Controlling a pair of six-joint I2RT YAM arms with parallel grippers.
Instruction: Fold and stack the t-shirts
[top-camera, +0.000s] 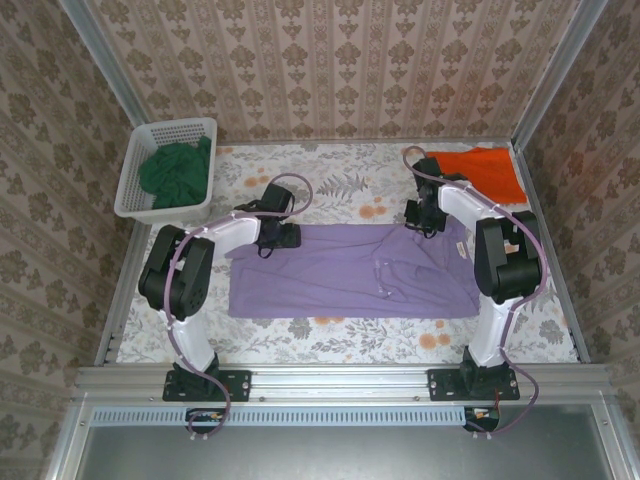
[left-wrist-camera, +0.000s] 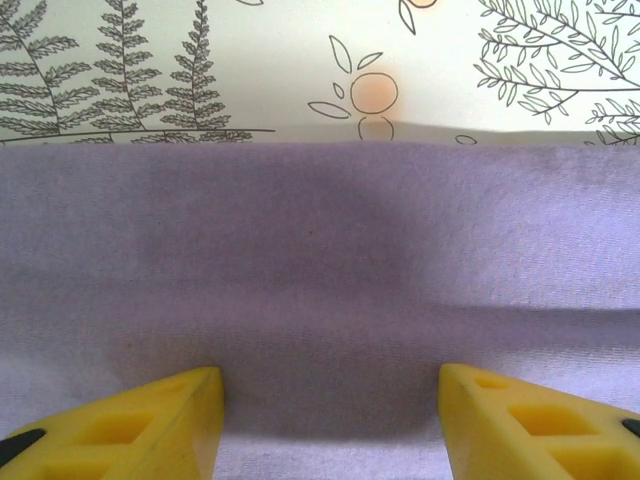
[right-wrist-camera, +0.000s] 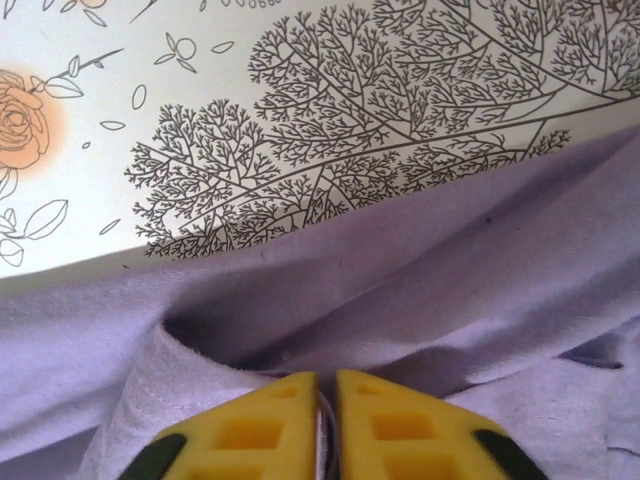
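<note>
1. The lilac t-shirt (top-camera: 350, 272) lies flat mid-table, its long axis running left to right. Its far edge sits right at both my grippers.
2. My right gripper (right-wrist-camera: 327, 385) is pinched tight on a puckered fold at the right end.
3. My left gripper (left-wrist-camera: 330, 390) stands partly spread over the left end, gripping nothing.
4. The cloth is a soft, matte knit, faintly creased.
5. The orange t-shirt (top-camera: 487, 170) lies far right, and the green t-shirt (top-camera: 178, 172) sits bunched in the basket (top-camera: 175, 125) at far left.

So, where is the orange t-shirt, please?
In the top view, the orange t-shirt lies at the far right, just beyond the right gripper and the lilac t-shirt.
</note>
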